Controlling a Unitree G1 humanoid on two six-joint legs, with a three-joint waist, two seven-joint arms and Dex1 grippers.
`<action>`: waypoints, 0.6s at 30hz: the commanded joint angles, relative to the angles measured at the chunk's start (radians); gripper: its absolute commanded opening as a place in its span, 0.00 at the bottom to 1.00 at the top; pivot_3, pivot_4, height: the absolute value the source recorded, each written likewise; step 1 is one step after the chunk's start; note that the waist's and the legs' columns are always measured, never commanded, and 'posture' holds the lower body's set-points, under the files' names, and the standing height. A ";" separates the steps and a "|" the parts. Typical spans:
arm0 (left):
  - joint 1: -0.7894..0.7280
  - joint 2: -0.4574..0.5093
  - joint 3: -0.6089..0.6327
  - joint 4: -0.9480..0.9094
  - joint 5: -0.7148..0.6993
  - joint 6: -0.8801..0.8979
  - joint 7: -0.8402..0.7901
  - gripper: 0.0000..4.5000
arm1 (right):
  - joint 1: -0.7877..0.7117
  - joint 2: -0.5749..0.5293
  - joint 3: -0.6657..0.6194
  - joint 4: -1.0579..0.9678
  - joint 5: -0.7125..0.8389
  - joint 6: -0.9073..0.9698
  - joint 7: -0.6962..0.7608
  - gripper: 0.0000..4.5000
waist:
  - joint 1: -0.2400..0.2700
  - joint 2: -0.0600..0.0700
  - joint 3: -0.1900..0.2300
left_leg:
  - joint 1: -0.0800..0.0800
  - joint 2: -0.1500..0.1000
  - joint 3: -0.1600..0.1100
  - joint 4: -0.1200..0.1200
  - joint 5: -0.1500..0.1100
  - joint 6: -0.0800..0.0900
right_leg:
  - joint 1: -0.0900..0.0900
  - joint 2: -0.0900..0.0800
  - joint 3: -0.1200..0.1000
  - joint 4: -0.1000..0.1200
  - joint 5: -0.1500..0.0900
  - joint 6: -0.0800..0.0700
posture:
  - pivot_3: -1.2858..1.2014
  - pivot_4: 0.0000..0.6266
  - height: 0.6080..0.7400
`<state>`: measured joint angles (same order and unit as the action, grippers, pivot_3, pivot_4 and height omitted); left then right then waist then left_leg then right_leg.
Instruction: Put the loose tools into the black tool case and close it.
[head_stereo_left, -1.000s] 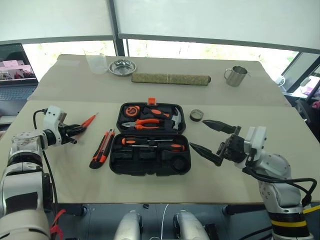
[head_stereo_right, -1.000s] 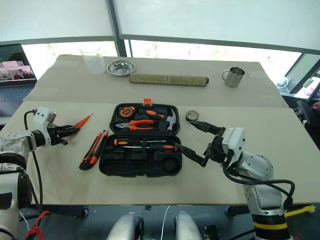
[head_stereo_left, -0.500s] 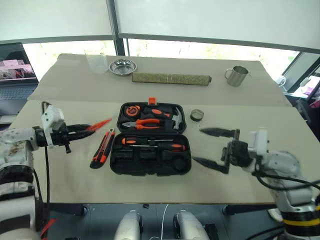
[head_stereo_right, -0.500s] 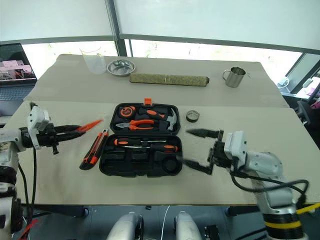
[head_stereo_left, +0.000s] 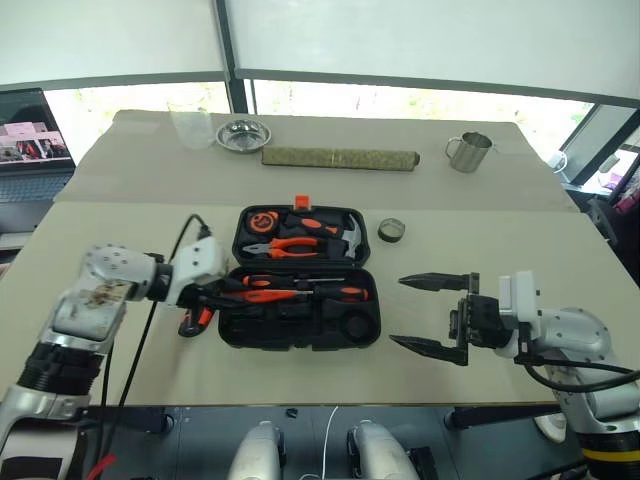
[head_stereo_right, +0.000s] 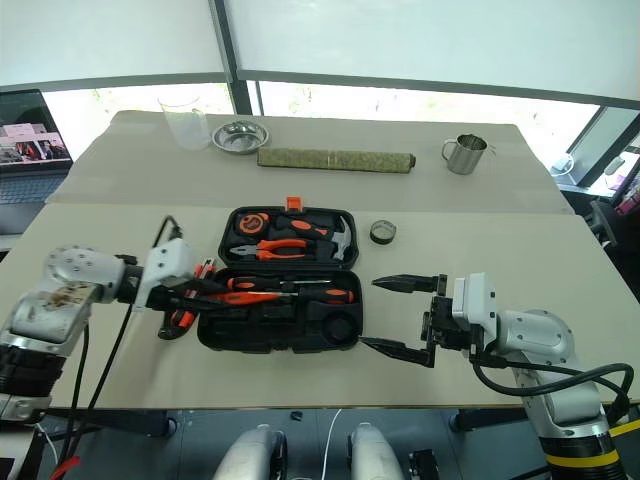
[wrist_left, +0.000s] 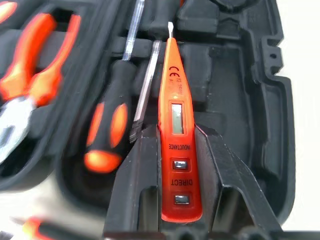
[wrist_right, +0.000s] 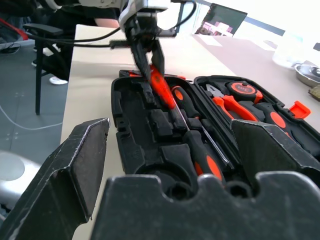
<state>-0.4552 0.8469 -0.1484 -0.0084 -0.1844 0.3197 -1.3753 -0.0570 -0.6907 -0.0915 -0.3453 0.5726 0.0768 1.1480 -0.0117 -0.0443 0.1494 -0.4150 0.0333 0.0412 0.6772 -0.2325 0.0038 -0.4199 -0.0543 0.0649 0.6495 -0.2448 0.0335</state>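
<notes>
Two hands are in play. The left hand (head_stereo_left: 222, 293) is clamped on a slim orange screwdriver (wrist_left: 175, 125), a tester type with a little window in its handle, gripped low on the handle between both fingers (wrist_left: 137, 185). Just past its tip sits the black tool case (head_stereo_left: 300, 334), lying open on the counter (head_stereo_left: 520, 250), and the tool hangs over the near half of it, tip aimed across the recesses. Right beside the held tool, two screwdrivers (head_stereo_left: 300, 287) with black-orange handles lie in the case. Beyond them, in the far half, are the orange-handled pliers (head_stereo_left: 292, 244), a hammer (head_stereo_left: 345, 232) and a tape measure (head_stereo_left: 262, 220). Just behind the left hand, the utility knife (head_stereo_left: 195, 318) lies on the counter at the case's left edge. The right hand (head_stereo_left: 432, 314) hovers off the case's right side, spread wide and gripping nothing. Farther out from it, the small dark tape roll (head_stereo_left: 392, 230) rests on the counter by the case's far right corner.
</notes>
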 joint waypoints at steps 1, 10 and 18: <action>-0.025 -0.002 -0.038 0.001 0.038 -0.022 0.014 0.11 | 0.011 0.003 -0.018 -0.046 0.014 0.005 -0.020 1.00 | 0.000 0.000 0.000 | 0.000 0.000 0.000 0.000 0.000 0.000 | 0.000 0.000 0.000 0.000 0.000 0.000 | 0.52 0.24 1.00; -0.099 -0.017 -0.096 0.103 0.096 -0.050 0.023 0.11 | 0.027 0.008 -0.019 -0.062 0.013 0.001 -0.050 1.00 | 0.000 0.000 0.000 | 0.000 0.000 0.000 0.001 0.000 0.000 | 0.001 0.000 0.000 0.000 0.000 0.000 | 0.52 0.24 1.00; -0.107 0.021 -0.134 0.141 0.129 -0.109 -0.028 0.11 | 0.034 0.013 -0.015 -0.066 0.007 -0.003 -0.060 1.00 | 0.004 0.000 0.000 | 0.000 0.000 0.000 0.001 0.000 0.000 | 0.001 0.000 0.000 0.000 0.000 0.001 | 0.52 0.24 1.00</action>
<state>-0.5672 0.8400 -0.2571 0.1134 -0.1018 0.2241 -1.3875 -0.0210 -0.6807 -0.0919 -0.3815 0.5724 0.0790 1.0961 -0.0076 -0.0442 0.1493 -0.4146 0.0330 0.0411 0.6785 -0.2324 0.0039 -0.4187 -0.0543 0.0650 0.6494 -0.2445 0.0341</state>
